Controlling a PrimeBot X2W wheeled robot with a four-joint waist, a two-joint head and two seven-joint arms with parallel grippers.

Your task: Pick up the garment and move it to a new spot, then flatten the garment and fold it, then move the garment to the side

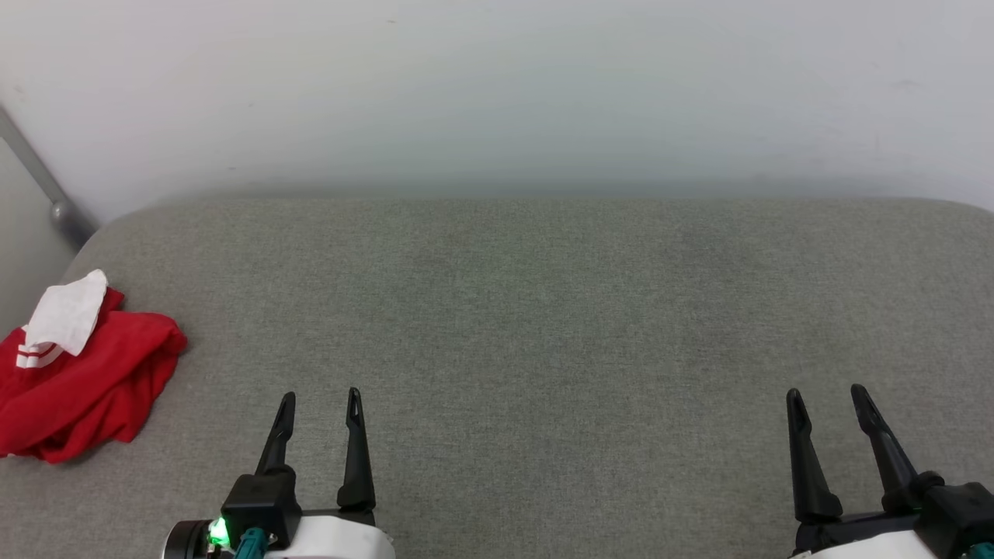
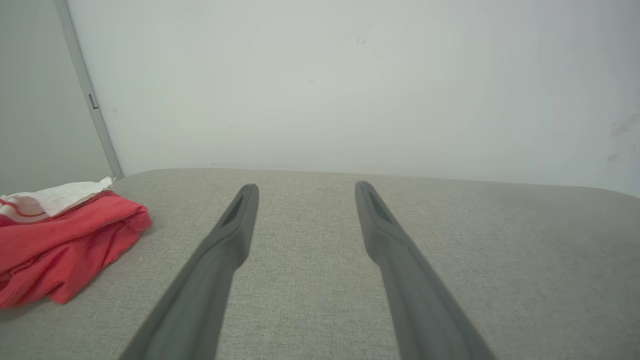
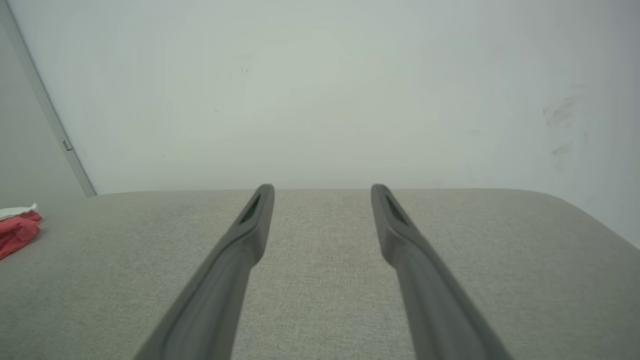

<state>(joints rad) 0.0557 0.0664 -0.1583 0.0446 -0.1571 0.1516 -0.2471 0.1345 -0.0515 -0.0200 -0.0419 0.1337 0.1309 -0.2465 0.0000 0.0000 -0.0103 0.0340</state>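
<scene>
1. A red garment (image 1: pixel 85 380) lies bunched in a loose heap at the far left edge of a grey fabric-covered table (image 1: pixel 543 310), partly cut off by the head view's border. The left wrist view also shows the heap (image 2: pixel 60 245) at its left side. In the right wrist view it is a small red patch (image 3: pixel 17 232) at the left edge.
2. A white sleeve (image 1: pixel 66 314) sits folded on top of the pile, with a band of red and white stripes showing along its near end. The cloth is crumpled in soft folds. No print can be made out.
3. The left gripper (image 1: pixel 320 400) hovers over the near part of the table, to the right of the garment and apart from it. Its two dark fingers are spread and hold nothing, as its own wrist camera confirms (image 2: pixel 306 187).
4. The right gripper (image 1: pixel 827 394) hangs at the lower right, well away from the garment. Its fingers are likewise parted and empty (image 3: pixel 322 189).
5. A pale wall (image 1: pixel 497 93) rises behind the table's far edge, and a grey metal strip (image 1: pixel 39 182) slants down it near the left corner, behind the garment.
6. Bare grey fabric stretches between the left gripper and the heap.
</scene>
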